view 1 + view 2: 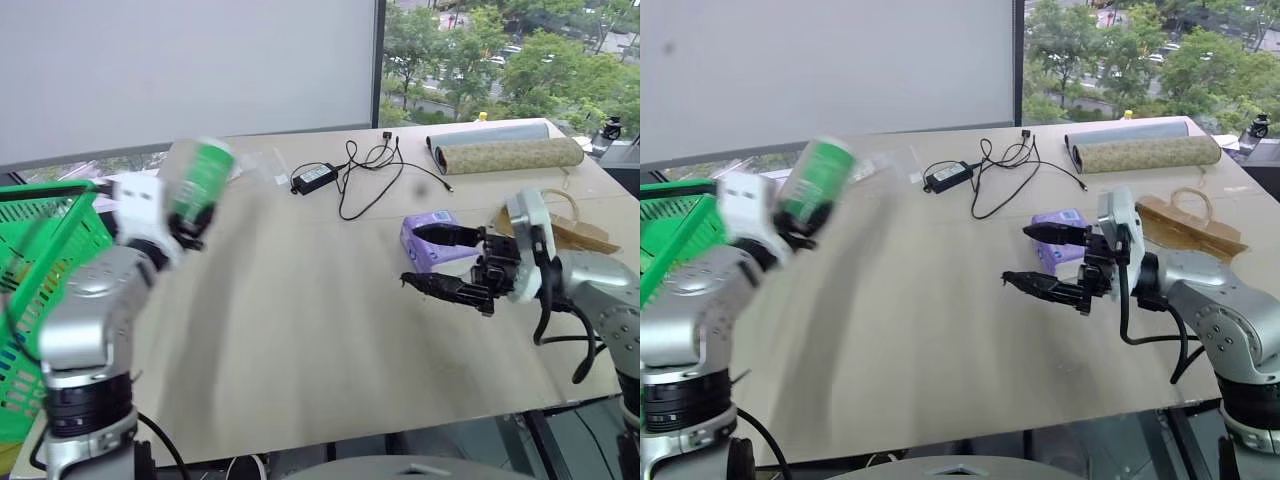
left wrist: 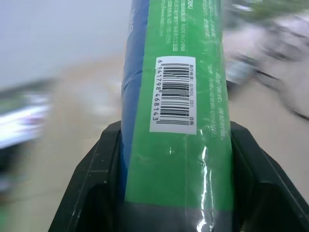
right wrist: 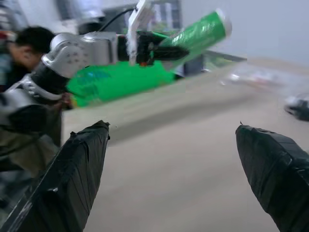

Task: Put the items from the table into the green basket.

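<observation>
Left eye view: the left gripper (image 1: 187,228), raised above the table (image 1: 300,330) at its left side, clamps the green packet (image 1: 198,180) by its lower end. The green basket (image 1: 40,260) stands at the left edge, just left of that arm; its contents cannot be made out. On the right, the right gripper (image 1: 440,260) has its fingers spread wide, empty, just beside the purple tissue pack (image 1: 428,236) lying on the table.

Left wrist view: the green packet (image 2: 178,111), barcode label facing the camera, sits gripped between both black fingers (image 2: 91,188).

Right wrist view: the right fingers (image 3: 77,169) stand apart over bare table; beyond, the left gripper (image 3: 154,48) holds the packet (image 3: 198,31) near the basket (image 3: 116,82).
</observation>
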Controlling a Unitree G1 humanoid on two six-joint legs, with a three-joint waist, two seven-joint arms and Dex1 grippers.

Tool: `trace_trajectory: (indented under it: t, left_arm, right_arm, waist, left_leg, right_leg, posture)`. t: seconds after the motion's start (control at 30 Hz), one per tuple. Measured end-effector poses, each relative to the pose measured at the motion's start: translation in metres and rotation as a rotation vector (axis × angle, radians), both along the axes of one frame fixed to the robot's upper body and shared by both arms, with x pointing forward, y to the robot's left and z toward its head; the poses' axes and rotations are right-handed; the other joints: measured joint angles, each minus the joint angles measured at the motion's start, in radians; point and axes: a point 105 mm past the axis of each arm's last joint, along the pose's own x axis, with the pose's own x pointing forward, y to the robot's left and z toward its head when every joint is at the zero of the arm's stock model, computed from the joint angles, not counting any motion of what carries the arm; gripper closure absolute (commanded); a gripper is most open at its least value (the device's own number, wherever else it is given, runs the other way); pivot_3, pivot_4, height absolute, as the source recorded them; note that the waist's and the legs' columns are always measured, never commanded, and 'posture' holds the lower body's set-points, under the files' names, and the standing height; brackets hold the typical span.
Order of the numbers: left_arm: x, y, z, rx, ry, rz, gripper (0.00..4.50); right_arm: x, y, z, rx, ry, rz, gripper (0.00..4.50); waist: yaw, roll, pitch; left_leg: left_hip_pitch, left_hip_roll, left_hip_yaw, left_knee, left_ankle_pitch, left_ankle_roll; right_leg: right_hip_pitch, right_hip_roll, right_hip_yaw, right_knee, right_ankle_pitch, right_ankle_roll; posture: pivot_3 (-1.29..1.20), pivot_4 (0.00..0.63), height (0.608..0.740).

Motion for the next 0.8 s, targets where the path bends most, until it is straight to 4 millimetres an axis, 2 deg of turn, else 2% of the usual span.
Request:
trace_trajectory:
  t: [0.03,0.13,0.23,0.4,0.43,0.6,0.63,0.7,0.73,0.77,0.8]
  left_arm:
    - [-0.002,0.004,0.001,0.001,-0.002,0.019,2.48]
    - [-0.029,0.046,0.005,0.029,0.030,0.202,2.48]
    - [-0.054,0.081,0.005,0.054,0.069,0.331,2.48]
    - [-0.065,0.104,-0.001,0.048,0.074,0.393,0.13]
    - [-0.065,0.107,0.000,0.065,0.072,0.404,0.02]
    - [-0.062,0.116,0.013,0.087,0.027,0.455,0.02]
    - [-0.056,0.111,0.017,0.062,-0.008,0.427,0.02]
    - [-0.030,0.080,0.028,-0.045,-0.127,0.252,0.02]
    - [-0.016,0.050,0.032,-0.091,-0.160,0.093,0.02]
    - [-0.007,0.010,0.032,-0.121,-0.154,-0.116,0.02]
    - [-0.004,-0.016,0.028,-0.139,-0.129,-0.247,0.02]
  right_arm:
    - [0.000,0.001,0.000,0.000,0.001,0.003,0.00]
    - [0.007,0.017,0.012,0.028,-0.017,0.085,0.00]
    - [0.010,0.023,0.025,0.055,-0.060,0.118,0.00]
    - [0.011,0.031,0.026,0.068,-0.061,0.138,0.00]
    - [0.011,0.031,0.025,0.065,-0.062,0.135,0.00]
    - [0.012,0.026,0.016,0.058,-0.038,0.100,0.00]
    - [0.014,0.022,0.014,0.045,-0.046,0.076,0.00]
    - [0.026,0.008,0.003,-0.032,-0.089,-0.034,0.00]
    - [0.037,-0.004,-0.004,-0.099,-0.131,-0.119,0.00]
    - [0.050,-0.019,-0.013,-0.182,-0.157,-0.214,0.00]
    - [0.058,-0.028,-0.019,-0.229,-0.160,-0.264,0.00]
  waist:
    - [0.003,0.000,0.000]
    - [0.014,-0.002,0.000]
    - [0.040,-0.004,-0.001]
    - [0.093,-0.009,-0.005]
    - [0.098,-0.011,-0.005]
    - [0.094,-0.013,-0.008]
    - [0.094,-0.013,-0.008]
    - [0.102,-0.015,-0.009]
    - [0.102,-0.016,-0.010]
    - [0.098,-0.016,-0.011]
    - [0.091,-0.016,-0.010]
  left_leg:
    - [0.000,0.000,0.000,0.000,0.000,0.000]
    - [-0.001,-0.001,0.000,0.000,0.000,0.000]
    - [-0.001,0.000,-0.001,-0.001,0.000,-0.001]
    - [-0.001,-0.002,-0.004,-0.001,0.000,-0.001]
    - [-0.001,-0.002,-0.004,-0.001,0.000,-0.001]
    - [-0.001,-0.003,-0.003,-0.003,0.000,-0.001]
    - [-0.001,-0.003,-0.003,-0.003,0.000,-0.001]
    - [-0.002,-0.004,-0.004,-0.003,0.000,-0.002]
    - [-0.002,-0.006,-0.004,-0.003,0.000,-0.002]
    - [-0.002,-0.007,-0.003,-0.003,0.000,-0.002]
    - [-0.002,-0.007,-0.001,-0.003,0.001,-0.003]
  right_leg:
    - [0.000,0.000,0.000,0.000,0.000,0.000]
    - [-0.002,-0.001,0.000,0.000,0.000,0.000]
    - [-0.002,-0.001,-0.002,0.000,0.000,0.000]
    - [-0.002,-0.004,-0.005,0.000,0.000,-0.001]
    - [-0.002,-0.004,-0.005,0.000,0.000,-0.001]
    - [-0.002,-0.005,-0.004,0.000,0.000,-0.001]
    - [-0.002,-0.005,-0.004,0.000,0.000,-0.001]
    - [-0.001,-0.007,-0.007,-0.001,0.000,-0.001]
    - [-0.001,-0.009,-0.006,-0.001,0.000,0.000]
    - [-0.001,-0.010,-0.006,-0.001,0.000,0.000]
    - [-0.001,-0.011,-0.005,-0.001,0.000,0.000]
  posture:
    - [0.07,0.000,0.740]
    - [0.09,0.000,0.740]
    - [0.09,0.000,0.740]
    - [0.06,0.000,0.740]
    - [0.06,0.000,0.740]
    - [0.03,0.000,0.740]
    - [0.02,0.000,0.740]
    - [0.01,0.000,0.740]
    - [-0.01,0.000,0.740]
    - [-0.02,0.000,0.740]
    - [-0.02,0.000,0.740]
